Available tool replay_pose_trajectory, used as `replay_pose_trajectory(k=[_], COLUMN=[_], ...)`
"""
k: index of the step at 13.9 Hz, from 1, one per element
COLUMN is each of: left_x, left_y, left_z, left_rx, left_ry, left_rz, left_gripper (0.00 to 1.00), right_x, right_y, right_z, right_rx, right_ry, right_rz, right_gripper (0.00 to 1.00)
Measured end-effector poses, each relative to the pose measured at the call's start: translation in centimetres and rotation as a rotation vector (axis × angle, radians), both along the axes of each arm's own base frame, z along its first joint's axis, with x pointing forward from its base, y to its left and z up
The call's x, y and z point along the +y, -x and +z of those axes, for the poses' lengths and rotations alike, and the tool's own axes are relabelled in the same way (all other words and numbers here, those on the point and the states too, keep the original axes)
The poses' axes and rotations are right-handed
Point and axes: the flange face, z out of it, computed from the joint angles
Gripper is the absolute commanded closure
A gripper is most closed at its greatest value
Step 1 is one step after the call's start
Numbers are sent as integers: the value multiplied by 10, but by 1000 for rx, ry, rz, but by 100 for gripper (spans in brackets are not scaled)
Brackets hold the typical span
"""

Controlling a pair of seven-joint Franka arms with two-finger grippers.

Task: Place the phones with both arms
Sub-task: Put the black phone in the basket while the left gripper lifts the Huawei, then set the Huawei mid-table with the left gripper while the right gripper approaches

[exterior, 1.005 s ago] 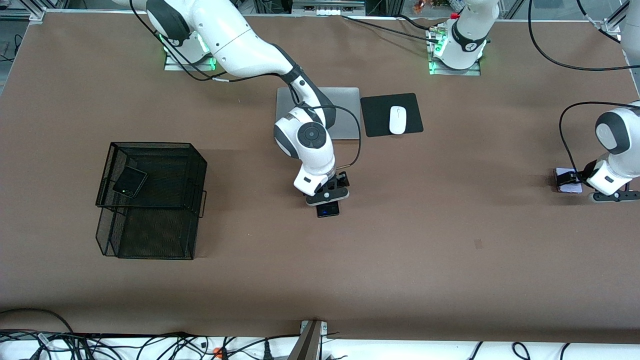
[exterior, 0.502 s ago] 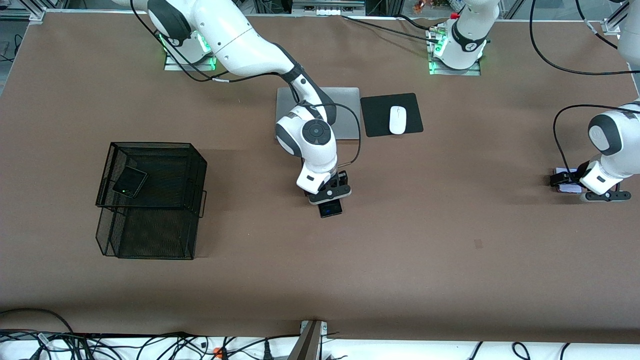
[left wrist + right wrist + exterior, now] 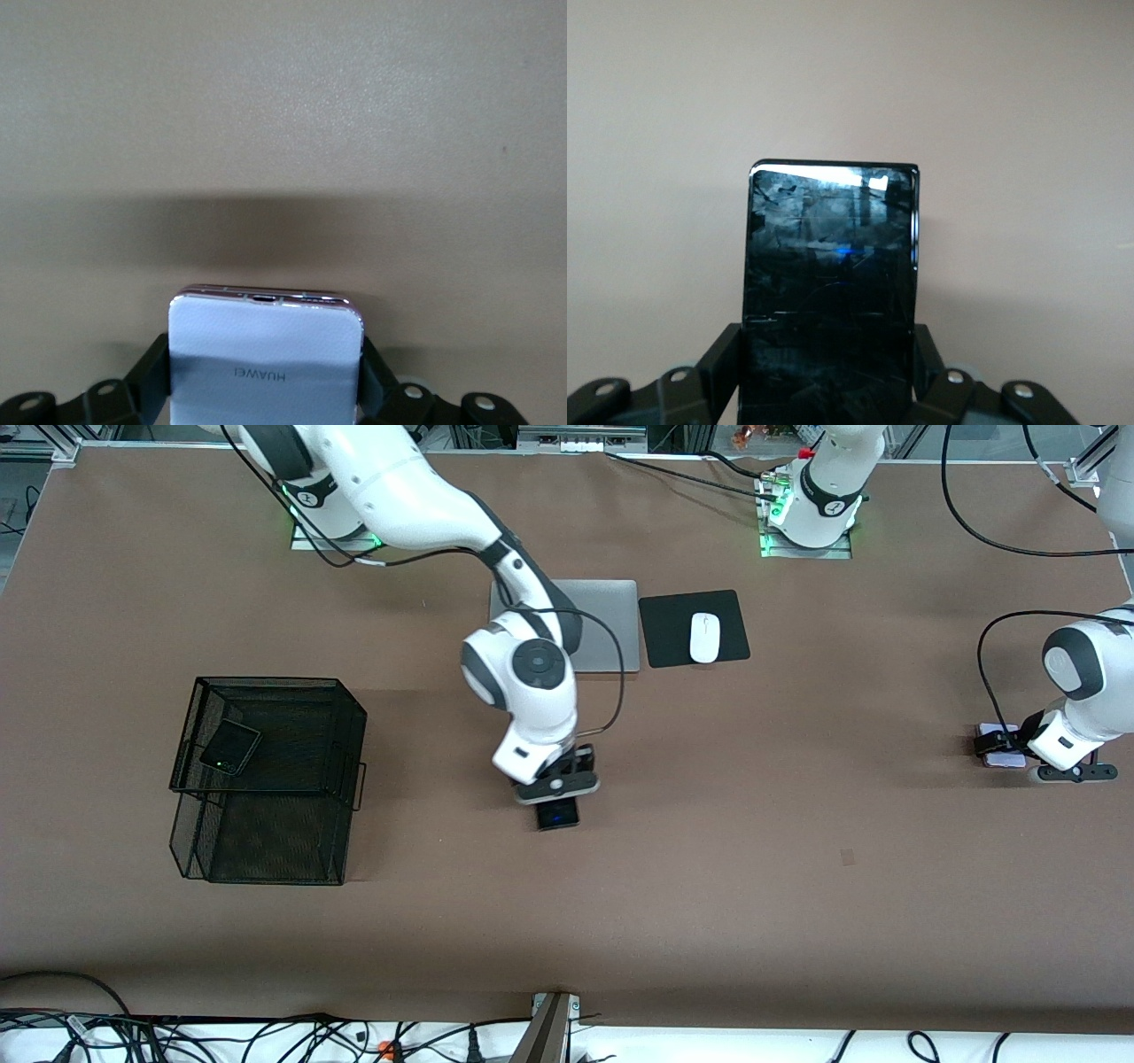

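At mid-table, nearer to the front camera than the silver laptop [image 3: 589, 625], the right gripper [image 3: 556, 790] has its jaws clamped on the black phone [image 3: 558, 814]. The right wrist view shows this black phone [image 3: 829, 288] seated between both fingers [image 3: 719, 363], its glossy face reflecting a small blue light. In that view the table [image 3: 850, 80] appears plain and well apart from the phone's free edge; the phone is raised off the surface.

Toward the left arm's end of the table, the left gripper [image 3: 999, 746] is low at the table surface, with its jaws closed against the sides of the pale lavender-white phone [image 3: 1005, 759]. The left wrist view shows this phone [image 3: 266, 354] between the two fingers [image 3: 376, 376], brand lettering visible on its pale face and a dark shadow on the table just beside its free edge.

Toward the right arm's end of the table stands a black wire-mesh basket [image 3: 266, 779] of two tiers. A second black phone [image 3: 229, 747] lies tilted in its upper tier.

Beside the laptop, toward the left arm's end, a white computer mouse [image 3: 704, 638] lies on a black mouse pad [image 3: 664, 627]. Both are farther from the front camera than either gripper's phone.
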Motion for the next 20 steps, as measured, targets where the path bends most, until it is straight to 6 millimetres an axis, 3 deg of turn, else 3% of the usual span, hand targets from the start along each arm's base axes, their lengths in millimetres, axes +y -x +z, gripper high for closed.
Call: replay_pose_trajectory(k=[2,4,7,10,13,16,18,20], left_x=[-8,-25,-66,-145,-260,-358,-407,-462], left_y=[-7,-24,-56,-82,-105,-115,-118,-122], left_z=[3,16,35,35,39,49,54,61], left_rx=[34,79,102,104,87,96,117,118], left_ry=[21,48,49,26,-3,-38,-67,-75], left_rz=[-6,0,32,96,153,194,243,300], left_gripper=[100,100,100,100,100,100,100,100], right_x=[-60,-127,-223,-304,-357,-383,-390,-392], right_y=[-29,-45,-48,-25,19,56,67,70], right_z=[58,101,132,123,87,48,28,23], right_rx=[6,63,160,219,225,241,238,231], right_ry=[54,139,187,175,123,98,95,93], right_rz=[-62,-96,-140,-181,-208,-224,-228,-230], right_gripper=[100,100,100,100,100,100,100,100])
